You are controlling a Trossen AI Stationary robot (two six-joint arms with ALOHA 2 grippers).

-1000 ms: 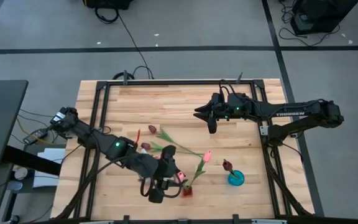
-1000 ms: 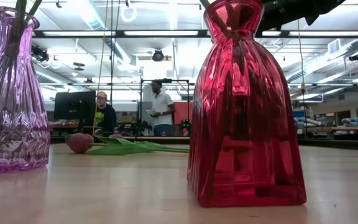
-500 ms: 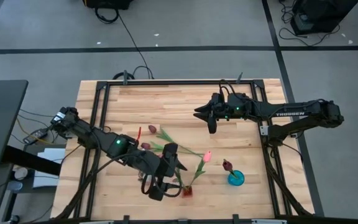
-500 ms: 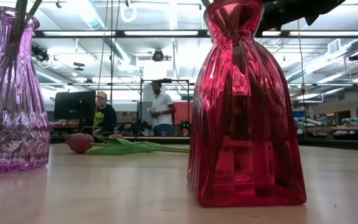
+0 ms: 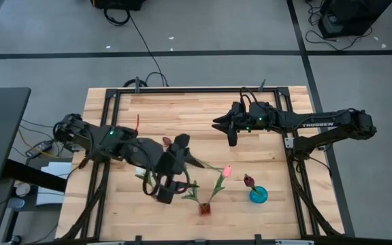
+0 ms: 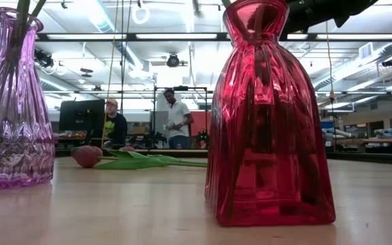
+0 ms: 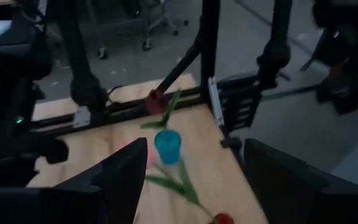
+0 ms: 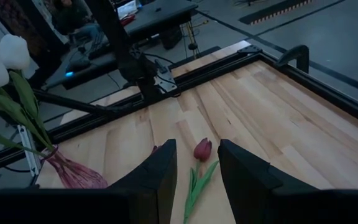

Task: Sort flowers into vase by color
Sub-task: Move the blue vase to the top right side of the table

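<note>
A red vase (image 5: pixel 204 209) stands near the table's near edge. A pink tulip (image 5: pixel 227 170) leans out of it, its stem running down into the mouth. To the right, a blue vase (image 5: pixel 257 195) holds a maroon tulip (image 5: pixel 249 180). A purple vase (image 6: pixel 12 102) holds white tulips (image 8: pixel 5 56); in the high view my left arm covers it. Another maroon tulip (image 8: pixel 202 149) lies flat on the wood. My left gripper (image 5: pixel 192 163) is open, empty and raised, left of the pink tulip. My right gripper (image 5: pixel 230 134) is open and hangs over the table's far middle.
A black frame rail (image 5: pixel 182 92) runs around the tabletop. Bare wood (image 5: pixel 148 112) lies along the far left part of the table. Two people (image 6: pixel 175 126) are in the room beyond the table.
My left gripper has drawn back from the red vase, rising and moving toward the table's far edge. This uncovers the vase and the green stems in it. The right arm has kept still.
</note>
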